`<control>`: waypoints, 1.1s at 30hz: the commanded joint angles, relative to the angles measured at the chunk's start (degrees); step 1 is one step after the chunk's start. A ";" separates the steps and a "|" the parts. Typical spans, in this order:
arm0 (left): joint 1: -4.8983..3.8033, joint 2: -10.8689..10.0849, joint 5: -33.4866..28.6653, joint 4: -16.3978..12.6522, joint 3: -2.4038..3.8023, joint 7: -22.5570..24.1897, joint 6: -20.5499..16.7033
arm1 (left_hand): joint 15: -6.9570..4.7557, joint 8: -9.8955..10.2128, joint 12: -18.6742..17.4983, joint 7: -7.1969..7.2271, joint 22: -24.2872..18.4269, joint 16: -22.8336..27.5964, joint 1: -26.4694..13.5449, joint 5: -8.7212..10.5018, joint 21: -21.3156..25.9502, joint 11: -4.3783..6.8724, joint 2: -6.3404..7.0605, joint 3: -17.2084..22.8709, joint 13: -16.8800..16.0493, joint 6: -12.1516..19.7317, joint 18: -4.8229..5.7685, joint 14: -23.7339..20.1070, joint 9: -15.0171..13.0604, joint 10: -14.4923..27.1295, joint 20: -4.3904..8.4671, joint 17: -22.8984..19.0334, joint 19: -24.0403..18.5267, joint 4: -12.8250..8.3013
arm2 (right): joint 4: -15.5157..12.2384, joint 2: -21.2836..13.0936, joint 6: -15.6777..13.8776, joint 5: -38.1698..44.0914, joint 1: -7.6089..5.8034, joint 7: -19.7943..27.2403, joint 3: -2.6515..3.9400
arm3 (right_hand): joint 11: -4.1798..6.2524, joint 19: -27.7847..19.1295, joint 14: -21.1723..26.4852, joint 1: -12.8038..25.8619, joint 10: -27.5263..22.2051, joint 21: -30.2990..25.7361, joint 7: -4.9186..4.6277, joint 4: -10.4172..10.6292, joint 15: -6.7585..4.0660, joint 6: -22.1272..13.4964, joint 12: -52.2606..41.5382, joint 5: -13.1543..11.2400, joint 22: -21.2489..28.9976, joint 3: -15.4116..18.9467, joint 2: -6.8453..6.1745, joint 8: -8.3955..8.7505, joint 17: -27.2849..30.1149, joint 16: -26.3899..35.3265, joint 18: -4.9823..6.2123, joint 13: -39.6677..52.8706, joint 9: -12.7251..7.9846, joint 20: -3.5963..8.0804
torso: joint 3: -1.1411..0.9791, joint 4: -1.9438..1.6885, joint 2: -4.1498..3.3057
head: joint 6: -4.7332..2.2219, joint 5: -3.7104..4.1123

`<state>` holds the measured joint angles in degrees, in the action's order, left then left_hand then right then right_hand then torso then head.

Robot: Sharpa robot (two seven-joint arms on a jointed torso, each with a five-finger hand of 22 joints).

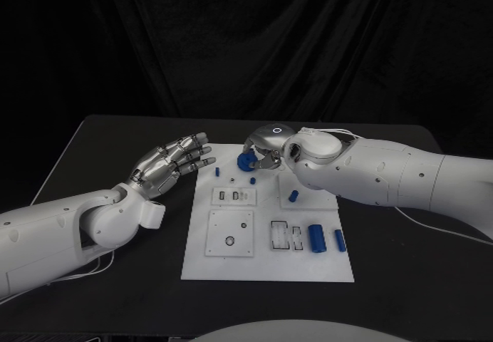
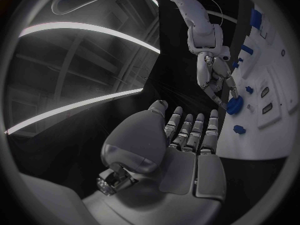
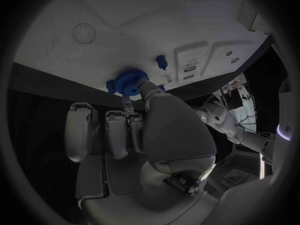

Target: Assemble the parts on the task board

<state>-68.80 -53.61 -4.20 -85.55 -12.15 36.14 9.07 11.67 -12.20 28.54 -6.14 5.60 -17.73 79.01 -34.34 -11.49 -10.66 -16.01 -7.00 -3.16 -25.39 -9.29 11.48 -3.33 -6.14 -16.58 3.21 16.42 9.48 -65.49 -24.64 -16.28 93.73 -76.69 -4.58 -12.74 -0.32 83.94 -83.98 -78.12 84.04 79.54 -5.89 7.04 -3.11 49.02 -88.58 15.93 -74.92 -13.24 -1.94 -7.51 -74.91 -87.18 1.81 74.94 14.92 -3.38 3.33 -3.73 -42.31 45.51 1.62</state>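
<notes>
Left hand (image 1: 169,165) hangs spread and empty beside the task board (image 1: 267,267); right hand (image 1: 265,149) pinches the blue gear (image 1: 246,162) at its fingertips, just above the board.

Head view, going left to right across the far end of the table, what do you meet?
Left hand → small blue peg on the task board → blue gear → right hand.
</notes>
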 commanded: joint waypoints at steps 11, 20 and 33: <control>0.08 0.19 -0.02 0.11 0.06 0.44 0.79 | 0.14 0.19 -0.26 -0.01 -0.06 -0.15 -0.17 -0.39 -0.17 0.05 -0.41 0.26 0.03 0.46 0.49 -0.42 0.05 0.28 -0.03 -0.06 -0.08 0.05 | 0.47 0.36 1.80 0.31 0.25 -1.23 0.07 | 0.34 -0.41 -4.52 0.39 1.59 -2.24 0.67 -0.02 -0.26 -5.78 1.35 -1.90 -10.62 -0.59 -0.82 3.89 -11.71 1.44 1.28 9.97 -2.47 0.30 | -0.01 0.08 0.17 | 0.29 -0.14; 0.08 0.23 -0.02 0.18 0.06 0.45 0.87 | 0.22 0.22 -0.35 -0.02 -0.07 -0.22 -0.25 -0.39 -0.17 0.08 -0.34 0.59 0.04 0.49 0.53 -0.39 0.05 0.34 -0.04 -0.04 -0.10 -0.05 | 0.48 0.12 2.69 0.31 0.30 -1.58 0.07 | 0.26 -0.66 -4.38 -0.56 1.13 -2.87 0.46 -0.81 -0.25 -5.87 1.70 -0.18 -10.49 -1.29 -0.76 3.58 -11.47 1.78 1.38 9.48 -3.09 0.33 | -0.02 0.09 0.17 | 0.61 -0.16; 0.09 0.17 -0.02 0.21 0.06 0.46 0.94 | 0.23 0.24 -0.41 -0.04 -0.07 -0.18 -0.28 -0.40 -0.18 0.10 -0.34 0.67 0.05 0.53 0.55 -0.43 0.05 0.38 -0.04 -0.05 -0.09 -0.07 | 0.75 -0.66 3.56 0.31 0.42 -1.94 0.07 | -0.15 -0.64 -4.38 0.37 1.10 -3.04 -0.06 -0.30 0.04 -4.95 1.75 -0.94 -10.51 -1.04 -0.87 3.26 -11.45 1.80 1.38 9.40 -3.34 0.15 | -0.03 0.11 0.16 | 0.55 -0.20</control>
<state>-68.80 -53.49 -4.19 -85.25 -12.15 36.03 9.24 11.87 -12.20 28.33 -6.14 5.60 -17.73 79.01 -34.34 -11.49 -10.66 -16.01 -6.60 -3.17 -25.39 -9.29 11.27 -3.33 -6.14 -16.58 3.21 16.42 9.40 -64.80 -25.20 -13.69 93.73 -76.47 -5.21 -12.69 -0.32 83.54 -83.97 -78.28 84.03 76.77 -5.97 6.39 -3.11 43.82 -87.18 15.07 -74.95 -14.33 -2.72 -3.93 -74.91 -85.46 2.72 74.94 11.63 -2.97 3.31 -3.63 -42.14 46.11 1.38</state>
